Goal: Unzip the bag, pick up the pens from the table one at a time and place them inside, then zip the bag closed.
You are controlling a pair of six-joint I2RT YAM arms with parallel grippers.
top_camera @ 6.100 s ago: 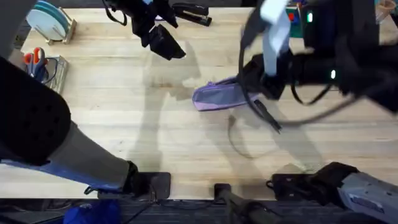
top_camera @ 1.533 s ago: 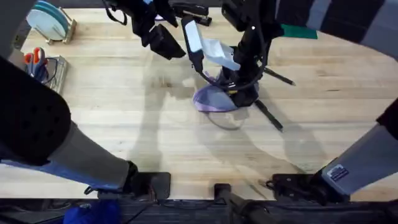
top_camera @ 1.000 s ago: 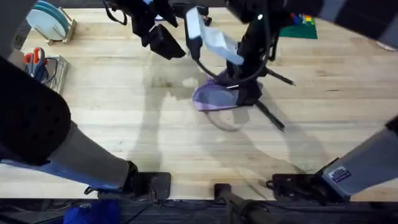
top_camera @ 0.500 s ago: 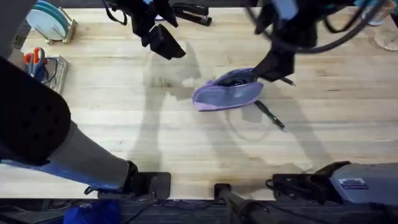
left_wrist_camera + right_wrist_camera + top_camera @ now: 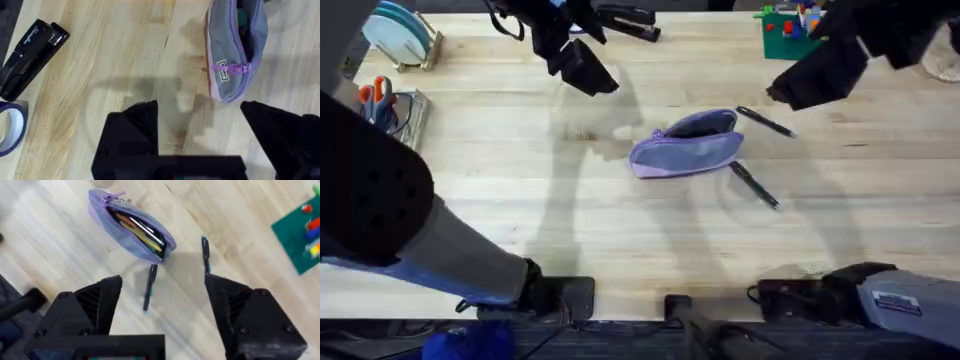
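Overhead, pouch: we see the lavender pencil pouch [image 5: 686,146] lying mid-table [image 5: 520,210], unzipped.
Overhead, pens: one black pen [image 5: 766,122] beyond its right end, another [image 5: 754,185] just in front.
Overhead, grippers: left gripper [image 5: 582,66] and right gripper [image 5: 817,76] hover apart from it; we cannot tell their fingers here.
Left wrist, label: small patch on the pouch [image 5: 233,47], unreadable; stapler [image 5: 31,52] script illegible; left jaws spread, empty.
Right wrist, contents: coloured sticks inside the open pouch [image 5: 133,229]; right jaws wide, empty.

Bag [image 5: 686,150] soft matt lavender cloth; pens [image 5: 754,185] glossy black plastic; table [image 5: 520,200] smooth pale wood
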